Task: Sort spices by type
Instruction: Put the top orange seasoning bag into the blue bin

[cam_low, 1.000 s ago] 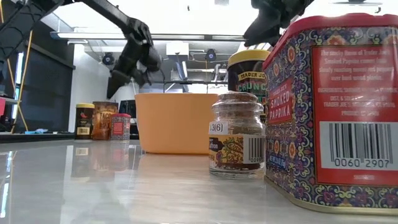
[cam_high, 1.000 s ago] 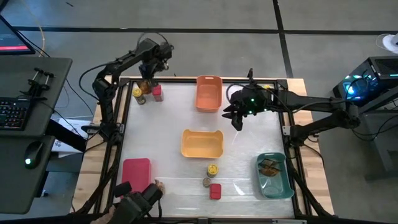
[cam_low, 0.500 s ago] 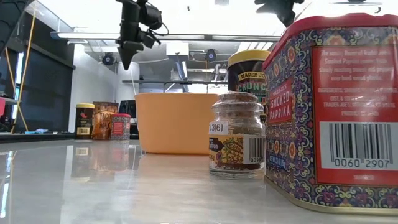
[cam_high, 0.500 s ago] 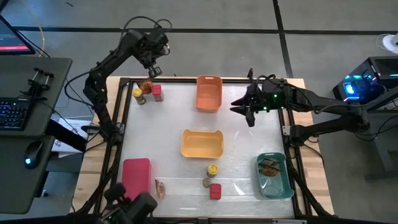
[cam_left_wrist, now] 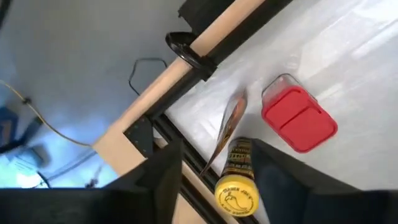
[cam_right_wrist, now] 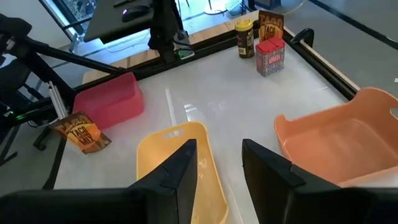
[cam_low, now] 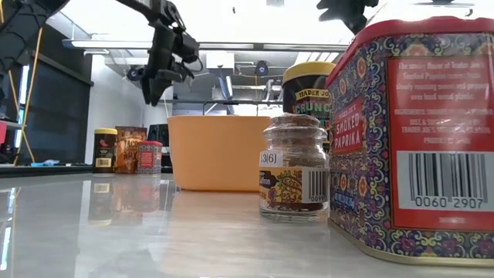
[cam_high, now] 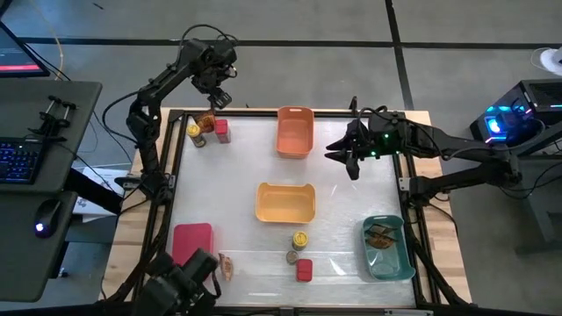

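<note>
At the far left corner stand a yellow-lidded jar point(cam_high: 193, 132), a brown packet point(cam_high: 205, 123) on its edge and a red tin point(cam_high: 222, 130); they also show in the left wrist view: the jar point(cam_left_wrist: 236, 186), the packet point(cam_left_wrist: 229, 127) and the tin point(cam_left_wrist: 298, 121). Near the front edge stand a yellow-lidded jar point(cam_high: 300, 239), a grey-brown jar point(cam_high: 291, 257) and a red tin point(cam_high: 304, 269). A brown packet point(cam_high: 226, 265) lies beside the red bin point(cam_high: 192, 244). My left gripper point(cam_high: 217, 90) is open and empty, high above the far left group. My right gripper point(cam_high: 345, 158) is open and empty, right of the orange bin point(cam_high: 295, 132).
A yellow bin point(cam_high: 285, 202) sits mid-table. A teal bin point(cam_high: 386, 263) at the near right holds brown packets point(cam_high: 379, 235). A dark frame rail point(cam_high: 176, 175) runs round the table. A dark object point(cam_high: 189, 285) shows at the near left edge.
My left gripper has risen from just above the far left spices and turned, then come down a little. My right gripper has gone a short way toward the table's right edge. The dark object at the near left edge has shifted, and the packet beside the red bin now lies uncovered.
</note>
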{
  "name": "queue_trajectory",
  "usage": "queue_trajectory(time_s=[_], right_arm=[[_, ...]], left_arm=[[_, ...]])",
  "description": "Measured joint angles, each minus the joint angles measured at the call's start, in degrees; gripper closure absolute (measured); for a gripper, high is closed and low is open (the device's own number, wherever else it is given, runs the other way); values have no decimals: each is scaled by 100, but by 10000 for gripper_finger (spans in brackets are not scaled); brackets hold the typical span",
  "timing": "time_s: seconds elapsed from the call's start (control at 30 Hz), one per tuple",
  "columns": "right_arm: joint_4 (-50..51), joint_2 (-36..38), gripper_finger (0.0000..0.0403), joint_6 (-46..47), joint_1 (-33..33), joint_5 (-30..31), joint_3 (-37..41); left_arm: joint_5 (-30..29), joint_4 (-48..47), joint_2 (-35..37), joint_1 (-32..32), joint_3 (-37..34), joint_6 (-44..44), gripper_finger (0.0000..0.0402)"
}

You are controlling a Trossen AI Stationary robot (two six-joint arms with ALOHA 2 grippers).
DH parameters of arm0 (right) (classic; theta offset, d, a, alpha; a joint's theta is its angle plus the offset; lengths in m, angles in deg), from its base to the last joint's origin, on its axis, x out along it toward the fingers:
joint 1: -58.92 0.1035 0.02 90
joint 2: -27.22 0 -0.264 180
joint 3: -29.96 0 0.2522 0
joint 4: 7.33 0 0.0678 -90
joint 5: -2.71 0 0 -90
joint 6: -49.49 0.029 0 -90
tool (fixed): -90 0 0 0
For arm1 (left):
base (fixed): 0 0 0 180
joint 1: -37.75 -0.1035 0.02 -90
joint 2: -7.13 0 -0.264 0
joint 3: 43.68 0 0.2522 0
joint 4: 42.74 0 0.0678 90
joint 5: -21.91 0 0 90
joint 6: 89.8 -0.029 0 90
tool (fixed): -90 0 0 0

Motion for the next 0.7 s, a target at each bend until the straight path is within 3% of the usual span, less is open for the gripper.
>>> queue_trajectory(time_s=[0.2, 0.43, 0.7], right_arm=[[188, -46, 281, 0, 0, 1, 0], [167, -196, 281, 0, 0, 1, 0], [114, -422, 281, 130, 0, 1, 0]], left_arm=[[290, 5, -80, -162, -501, 56, 168], [118, 257, -89, -223, -1565, 60, 165], [60, 980, -90, -242, -1829, 44, 165]])
